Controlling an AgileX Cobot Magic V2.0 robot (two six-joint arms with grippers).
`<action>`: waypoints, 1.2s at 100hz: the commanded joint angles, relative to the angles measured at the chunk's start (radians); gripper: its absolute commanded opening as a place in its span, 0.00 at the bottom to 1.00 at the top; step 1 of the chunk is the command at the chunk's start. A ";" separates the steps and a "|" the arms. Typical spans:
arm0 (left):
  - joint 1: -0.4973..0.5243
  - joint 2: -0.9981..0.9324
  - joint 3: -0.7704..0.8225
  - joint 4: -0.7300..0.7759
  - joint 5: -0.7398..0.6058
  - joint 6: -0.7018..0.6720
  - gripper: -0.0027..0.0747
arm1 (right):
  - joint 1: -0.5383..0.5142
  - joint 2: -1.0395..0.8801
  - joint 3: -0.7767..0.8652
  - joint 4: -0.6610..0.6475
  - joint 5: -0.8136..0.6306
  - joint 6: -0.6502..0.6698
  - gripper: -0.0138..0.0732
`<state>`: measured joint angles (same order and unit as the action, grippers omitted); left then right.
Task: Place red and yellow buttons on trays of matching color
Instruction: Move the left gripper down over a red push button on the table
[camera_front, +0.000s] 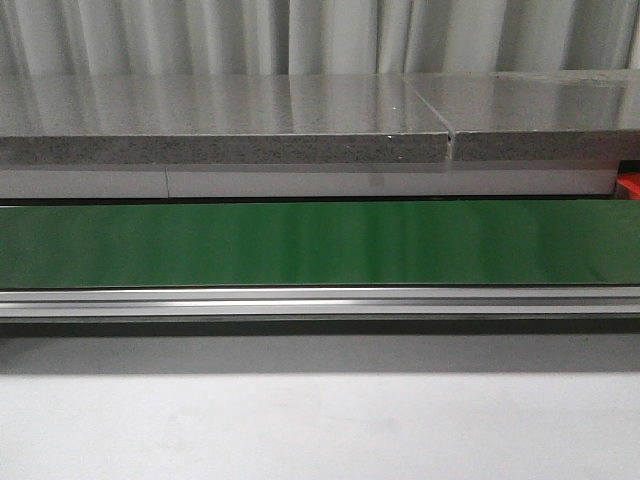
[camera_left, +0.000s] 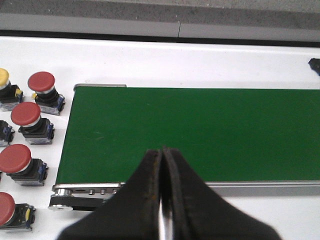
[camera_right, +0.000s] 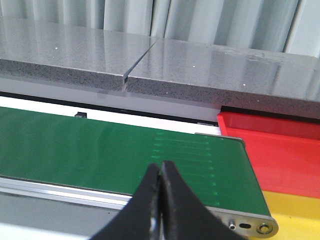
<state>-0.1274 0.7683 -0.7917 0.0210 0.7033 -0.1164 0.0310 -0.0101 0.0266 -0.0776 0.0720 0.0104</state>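
Several red buttons (camera_left: 41, 82) on dark bases stand in a column on the white table beside the end of the green conveyor belt (camera_left: 200, 132), with one yellow button (camera_left: 3, 77) at the frame's edge. My left gripper (camera_left: 163, 150) is shut and empty over the belt's near edge, apart from the buttons. The red tray (camera_right: 285, 150) and the yellow tray (camera_right: 295, 215) lie beside the belt's other end (camera_right: 150, 150). My right gripper (camera_right: 161, 165) is shut and empty above that belt end. The front view shows the bare belt (camera_front: 320, 243) and a red tray corner (camera_front: 630, 186).
A grey speckled stone ledge (camera_front: 300, 120) runs behind the belt, with a curtain beyond it. The belt's aluminium rail (camera_front: 320, 300) borders its near side. White tabletop (camera_front: 320, 420) lies in front of the rail.
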 joint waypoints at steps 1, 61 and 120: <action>-0.007 0.027 -0.036 -0.010 -0.060 -0.003 0.01 | -0.003 -0.016 -0.010 -0.010 -0.082 -0.010 0.08; -0.003 0.133 -0.030 0.019 0.030 -0.170 0.88 | -0.003 -0.016 -0.010 -0.010 -0.082 -0.010 0.08; 0.406 0.219 0.006 0.101 0.019 -0.369 0.88 | -0.003 -0.016 -0.010 -0.010 -0.082 -0.010 0.08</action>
<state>0.2286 0.9614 -0.7631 0.1294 0.7863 -0.4754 0.0310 -0.0101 0.0266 -0.0776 0.0720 0.0104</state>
